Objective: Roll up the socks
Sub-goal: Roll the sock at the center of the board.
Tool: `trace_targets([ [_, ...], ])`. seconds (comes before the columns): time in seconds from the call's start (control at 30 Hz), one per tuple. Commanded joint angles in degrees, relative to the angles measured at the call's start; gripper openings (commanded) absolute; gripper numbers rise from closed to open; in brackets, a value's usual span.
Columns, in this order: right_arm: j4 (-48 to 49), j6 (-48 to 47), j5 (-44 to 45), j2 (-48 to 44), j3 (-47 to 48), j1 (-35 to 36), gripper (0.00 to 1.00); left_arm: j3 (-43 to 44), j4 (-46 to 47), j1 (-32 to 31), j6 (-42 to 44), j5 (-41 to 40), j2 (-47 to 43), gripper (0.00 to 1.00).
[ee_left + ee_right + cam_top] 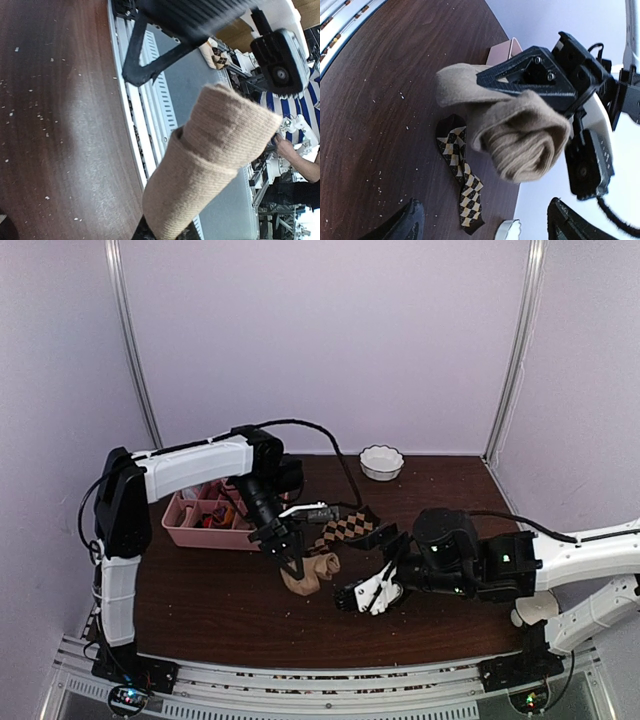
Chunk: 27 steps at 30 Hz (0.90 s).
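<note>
Tan sock (312,574), half rolled, mid-frame: we are pinching it in left claw (293,565). Right claw (366,597) spread beside it; we are planning tight tuck of loose end.

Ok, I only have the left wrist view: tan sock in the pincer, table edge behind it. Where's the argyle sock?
Observer: The argyle sock lies stretched out on the table, just beyond the tan sock. Neither pincer touches it.
Operator: And what's the right pincer doing?
Observer: The right pincer is open and holds nothing. It points at the tan sock from the right.
Operator: Is there any roll in my sock?
Observer: Yes. The right wrist view shows one end coiled into a loose roll. The other end sticks out flat past the left pincer, which is shut on the sock.
</note>
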Motion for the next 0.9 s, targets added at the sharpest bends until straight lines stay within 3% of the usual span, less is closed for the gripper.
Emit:
trace_targets([
  [0.0,-2.50,-10.01,5.89,1.35,2.10,3.00,0.84,-0.54,-1.58,-1.39,0.18,0.52,2.39,0.00],
  [0.23,6.11,-12.88,9.29,1.06,-2.13,7.00,0.76,-0.67,-1.58,-1.56,-0.71,0.46,4.98,0.00],
  [0.73,10.28,-19.46,14.44,12.04,2.12,9.60,0.57,0.00,-1.58,-2.67,-0.49,0.50,6.66,0.00],
  [0.87,12.76,-21.48,16.54,14.15,2.97,9.86,0.57,-0.47,-1.58,-2.62,-0.25,0.59,6.86,0.00],
])
